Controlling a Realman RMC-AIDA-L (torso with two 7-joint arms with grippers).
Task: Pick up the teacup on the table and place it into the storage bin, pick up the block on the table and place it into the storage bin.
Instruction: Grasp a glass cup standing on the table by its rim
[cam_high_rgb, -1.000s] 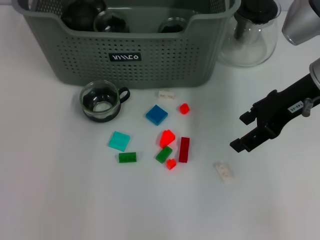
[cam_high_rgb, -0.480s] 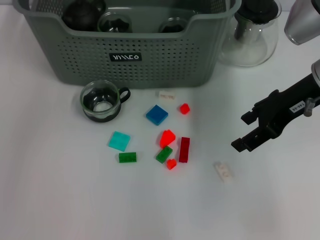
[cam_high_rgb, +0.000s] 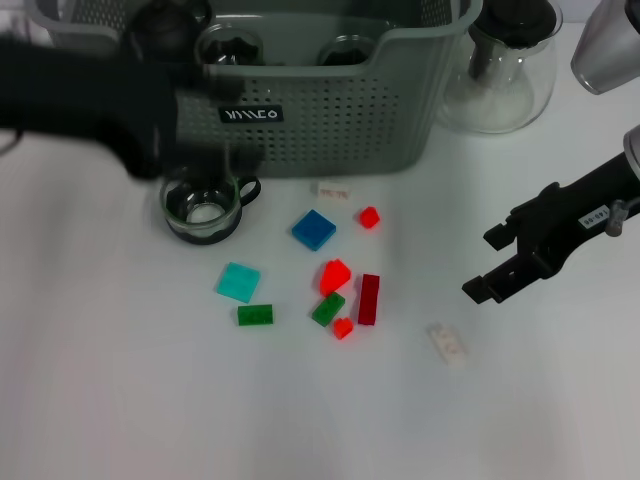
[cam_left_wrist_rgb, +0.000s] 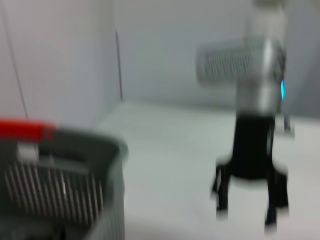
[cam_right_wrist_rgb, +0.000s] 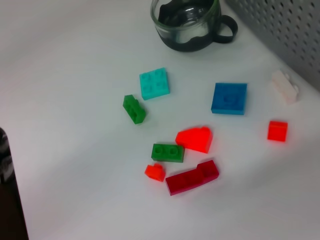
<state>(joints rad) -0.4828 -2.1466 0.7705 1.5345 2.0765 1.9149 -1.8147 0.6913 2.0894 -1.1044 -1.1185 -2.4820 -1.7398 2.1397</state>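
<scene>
The teacup (cam_high_rgb: 203, 204) stands upright on the white table (cam_high_rgb: 120, 400), just in front of the bin (cam_high_rgb: 300, 110) near its left half. It is clear glass with a dark base and a black handle pointing right. The bin is a grey-green perforated basket at the far side, with a small black label on its front wall; dark glassware shows inside it.

Right of the cup lies a scatter of blocks: a blue square (cam_high_rgb: 314, 229), a teal square (cam_high_rgb: 238, 282), two green bricks (cam_high_rgb: 255, 315), a bright red wedge (cam_high_rgb: 335, 274), a dark red bar (cam_high_rgb: 369, 298), two small red cubes (cam_high_rgb: 369, 217), and two pale whitish bricks (cam_high_rgb: 448, 343), one close to the bin and one off to the right.

The left gripper (cam_high_rgb: 140, 105) is a dark blur across the bin's front left, above the cup; I cannot tell how its jaws stand. The right gripper (cam_high_rgb: 495, 263) hangs over the table at the right, well apart from the blocks, jaws spread and holding nothing. A glass teapot (cam_high_rgb: 500, 75) sits right of the bin.
</scene>
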